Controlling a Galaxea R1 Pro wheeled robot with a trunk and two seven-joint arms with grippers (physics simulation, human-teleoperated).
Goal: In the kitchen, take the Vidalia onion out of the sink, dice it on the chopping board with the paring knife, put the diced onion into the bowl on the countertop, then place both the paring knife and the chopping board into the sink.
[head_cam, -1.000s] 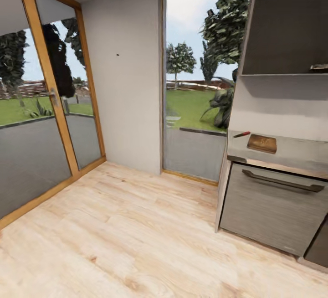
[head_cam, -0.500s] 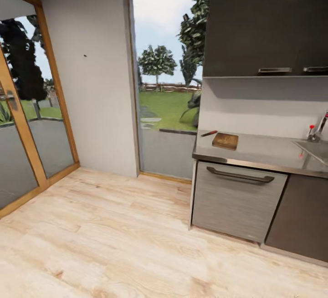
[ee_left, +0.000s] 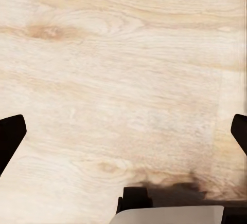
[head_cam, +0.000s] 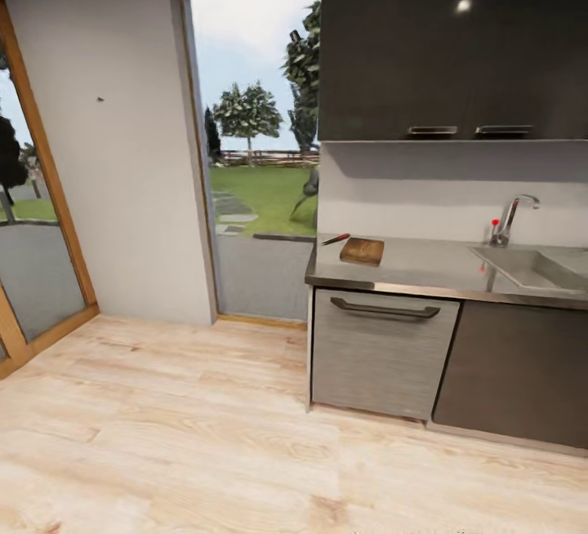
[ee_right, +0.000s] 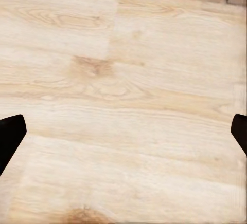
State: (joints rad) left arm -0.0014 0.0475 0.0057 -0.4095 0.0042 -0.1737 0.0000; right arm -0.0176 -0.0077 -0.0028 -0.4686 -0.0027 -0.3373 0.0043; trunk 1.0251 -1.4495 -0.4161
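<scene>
The brown chopping board (head_cam: 362, 251) lies on the grey countertop (head_cam: 425, 266) near its left end. Just left of the board rests the red-handled paring knife (head_cam: 335, 239). Further right the steel sink (head_cam: 531, 269) is set into the worktop, with its tap (head_cam: 510, 218) behind it. The sink's inside is hidden from here, so the Vidalia onion is out of view, and so is the bowl. My left gripper (ee_left: 123, 131) is open over bare wooden floor, its fingertips (ee_left: 10, 136) wide apart. My right gripper (ee_right: 123, 131) is also open above the floor.
A grey drawer front with a bar handle (head_cam: 384, 310) sits under the board, a dark cabinet door (head_cam: 514, 371) beside it. Dark wall cabinets (head_cam: 449, 44) hang above. A tall window (head_cam: 253, 150) and a white wall (head_cam: 122, 150) stand to the left. Light wood floor (head_cam: 204, 436) stretches ahead.
The whole head view has swung to the right: the counter, board and knife have slid leftwards in the picture, and the sink and tap have come fully into sight.
</scene>
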